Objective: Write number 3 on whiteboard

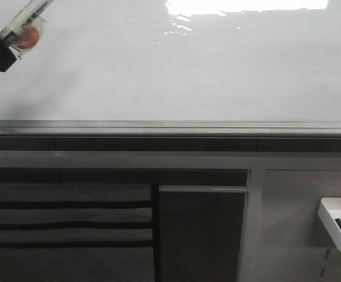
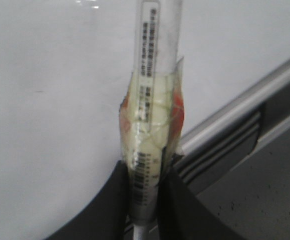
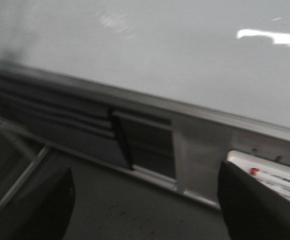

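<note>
Here, the left gripper [image 2: 144,200] is clenching a marker [image 2: 152,95], its two dark fingers [image 2: 110,210] pressing the barrel from both sides at the bottom of the left wrist frame. Clear tape over something orange is wrapping the barrel; a barcode label is running along it, its print too blurred to read. In the front frame's upper left, the marker is slanting before the whiteboard [image 1: 176,70], glare shining at top. The right gripper [image 3: 145,210] is gaping wide, grasping nothing. No number 3 is showing.

Left gripper [image 1: 6,44] holds marker [image 1: 24,23] in front of whiteboard [image 1: 176,70].
</note>
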You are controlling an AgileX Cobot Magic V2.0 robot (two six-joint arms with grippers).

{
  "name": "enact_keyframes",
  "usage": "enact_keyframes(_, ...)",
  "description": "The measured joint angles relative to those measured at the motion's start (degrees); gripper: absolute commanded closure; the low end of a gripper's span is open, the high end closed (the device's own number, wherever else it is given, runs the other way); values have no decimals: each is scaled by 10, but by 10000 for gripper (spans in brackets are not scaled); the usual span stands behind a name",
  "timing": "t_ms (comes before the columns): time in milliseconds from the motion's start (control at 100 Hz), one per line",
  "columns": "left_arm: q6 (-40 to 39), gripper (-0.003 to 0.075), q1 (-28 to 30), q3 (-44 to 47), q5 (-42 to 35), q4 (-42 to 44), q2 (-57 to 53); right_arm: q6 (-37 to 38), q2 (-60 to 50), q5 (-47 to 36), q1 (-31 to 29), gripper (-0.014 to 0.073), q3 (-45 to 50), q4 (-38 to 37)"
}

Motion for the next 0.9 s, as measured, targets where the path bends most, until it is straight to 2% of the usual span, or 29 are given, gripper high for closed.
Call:
enact_keyframes(110, 65, 738, -58, -30, 98, -41, -19, -100, 67, 60, 0, 64, -27, 87)
enact_keyframes(230, 172, 738, -118, -58, 213, -147, -23, -196, 132, 117, 0, 65, -61, 164)
enact_keyframes(380, 277, 738, -188, -74, 260, -260, -23, -299, 198, 170, 12, 65, -102, 221)
enact_keyframes(590, 301, 738, -242, -85, 264, -284, -23, -341, 270, 182, 83, 65, -151, 222)
enact_keyframes(900, 303, 738, -245, -85, 264, -284, -24, -353, 383, 149, 251, 65, -232, 148)
